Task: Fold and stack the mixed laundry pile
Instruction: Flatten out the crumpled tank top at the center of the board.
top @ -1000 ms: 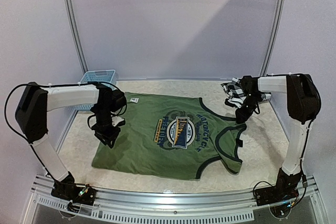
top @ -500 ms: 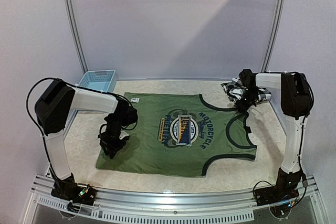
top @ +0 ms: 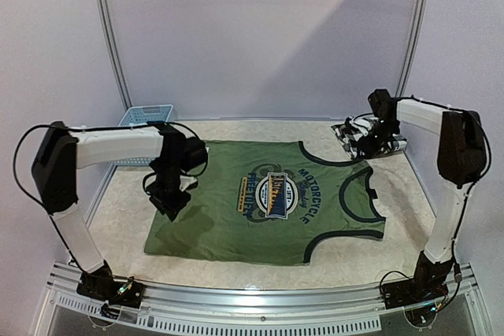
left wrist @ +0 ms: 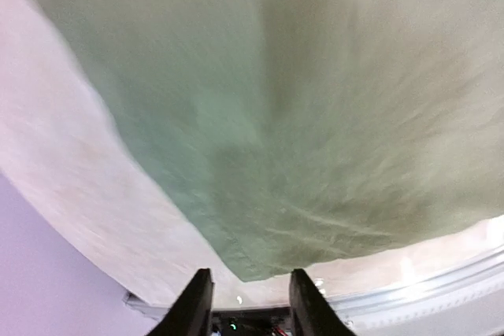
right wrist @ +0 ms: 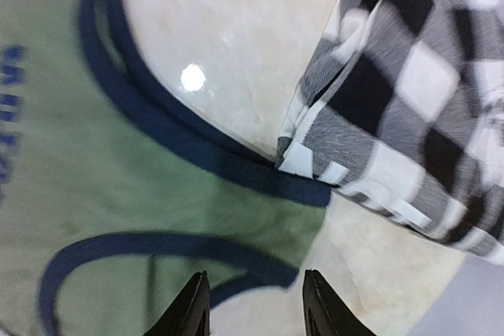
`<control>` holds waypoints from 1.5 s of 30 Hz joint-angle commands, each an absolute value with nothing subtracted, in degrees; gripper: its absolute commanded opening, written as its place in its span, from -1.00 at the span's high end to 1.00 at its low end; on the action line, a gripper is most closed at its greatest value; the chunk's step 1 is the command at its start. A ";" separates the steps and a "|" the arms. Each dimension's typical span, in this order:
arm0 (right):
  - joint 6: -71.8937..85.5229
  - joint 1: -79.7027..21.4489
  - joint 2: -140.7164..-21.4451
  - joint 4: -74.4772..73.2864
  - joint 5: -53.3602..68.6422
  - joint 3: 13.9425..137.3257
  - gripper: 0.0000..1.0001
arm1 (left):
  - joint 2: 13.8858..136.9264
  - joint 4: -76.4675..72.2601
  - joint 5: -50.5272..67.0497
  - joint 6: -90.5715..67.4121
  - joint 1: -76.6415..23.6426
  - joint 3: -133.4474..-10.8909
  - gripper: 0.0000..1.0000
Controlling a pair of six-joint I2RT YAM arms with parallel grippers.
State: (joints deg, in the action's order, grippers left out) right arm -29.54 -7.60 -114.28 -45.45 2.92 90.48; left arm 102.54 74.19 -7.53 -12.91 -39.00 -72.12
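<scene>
- I see the green shirt [top: 272, 198] spread flat on the tabletop [top: 118, 222], neck to the right; the checked shirt [right wrist: 409, 116] lies bunched at the far right corner, touching a strap
- left tool [left wrist: 250, 285] hangs over the green shirt's near left corner; jaws parted, nothing between
- right tool [right wrist: 253, 285] hangs above that strap, beside the checked shirt; jaws parted, empty
</scene>
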 commanded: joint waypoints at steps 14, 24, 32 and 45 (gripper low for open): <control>-42.57 -15.19 -85.86 -54.76 26.08 67.30 0.15 | 80.95 47.37 -17.90 -10.69 -39.64 -66.22 -0.81; -50.95 -20.94 -81.27 -56.30 15.73 54.74 0.74 | 84.85 52.90 -3.77 -25.78 -42.94 -58.77 -0.11; -50.96 -20.73 -84.85 -50.85 9.23 48.89 0.81 | 86.71 50.10 -4.67 -30.56 -44.01 -50.09 -0.05; -52.99 -17.49 -88.15 -45.21 2.63 41.22 0.81 | 88.01 45.44 -2.47 -35.28 -47.63 -41.18 -0.03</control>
State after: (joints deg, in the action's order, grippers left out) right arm -51.53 -17.93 -87.59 -47.88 6.55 44.88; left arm 87.29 48.29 -4.49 -32.67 -44.99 -44.16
